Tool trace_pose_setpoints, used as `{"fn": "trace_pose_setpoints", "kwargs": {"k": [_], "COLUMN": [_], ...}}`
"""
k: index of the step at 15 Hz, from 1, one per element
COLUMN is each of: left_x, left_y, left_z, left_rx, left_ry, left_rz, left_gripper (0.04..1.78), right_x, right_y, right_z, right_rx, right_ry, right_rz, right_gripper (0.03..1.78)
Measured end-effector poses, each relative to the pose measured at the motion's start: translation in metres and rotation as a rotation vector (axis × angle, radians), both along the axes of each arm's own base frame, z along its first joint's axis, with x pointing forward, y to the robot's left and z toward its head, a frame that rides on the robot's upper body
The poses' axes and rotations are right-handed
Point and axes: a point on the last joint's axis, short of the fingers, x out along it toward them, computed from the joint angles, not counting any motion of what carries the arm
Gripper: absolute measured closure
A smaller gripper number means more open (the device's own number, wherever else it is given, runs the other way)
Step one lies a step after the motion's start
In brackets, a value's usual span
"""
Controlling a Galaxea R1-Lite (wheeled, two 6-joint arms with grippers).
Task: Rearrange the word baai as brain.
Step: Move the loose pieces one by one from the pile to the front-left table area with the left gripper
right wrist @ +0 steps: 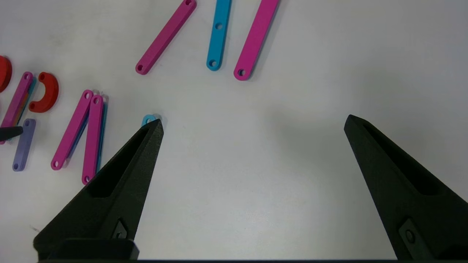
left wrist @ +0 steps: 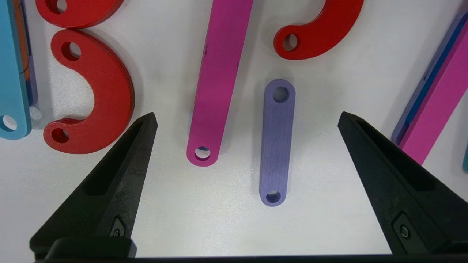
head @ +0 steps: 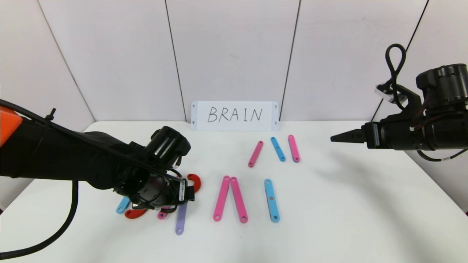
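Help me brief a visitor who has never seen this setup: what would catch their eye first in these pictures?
Probably the left gripper, low over the red arcs and short purple strip at the table's left, fingers spread wide. Next, the white card reading BRAIN against the back wall, with pink strips and two blue strips laid out before it. The right gripper hangs high at the right, holding nothing.

You have a white card (head: 234, 115) handwritten "BRAIN" standing upright at the far edge of the white table (head: 347, 212), leaning against the pale panelled wall (head: 234, 51) right behind that card.
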Motion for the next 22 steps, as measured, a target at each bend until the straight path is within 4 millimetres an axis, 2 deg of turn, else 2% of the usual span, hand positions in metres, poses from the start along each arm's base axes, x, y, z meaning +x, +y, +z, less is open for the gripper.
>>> {"fn": "trace_pose_setpoints", "kwargs": {"k": [7, 11, 22], "left_x": [0.0029, 0.0025, 0.0023], "left_y": [-0.0053, -0.0074, -0.0072], "left_z": [-0.0098, -0.0094, -0.0075], "left_rx": [-0.005, -0.05, -0.018], "left_ry": [0.032, 0.056, 0.03], "left_rz": [-0.011, -0.035, -0.02], "left_gripper": [0.09, 0.09, 0.09], "right_x": [0.0002, 0.0005, 0.0009], "right_y": [-0.0001, -0.0001, 0.0001], "right_z": [-0.0002, -0.0007, -0.0017], "right_rx": [0.0, 0.0, 0.0], "right_ry": [0.0, 0.002, 0.006], "right_rz": [0.0, -0.001, 0.0], "right_gripper": [0.08, 0.08, 0.08]}}
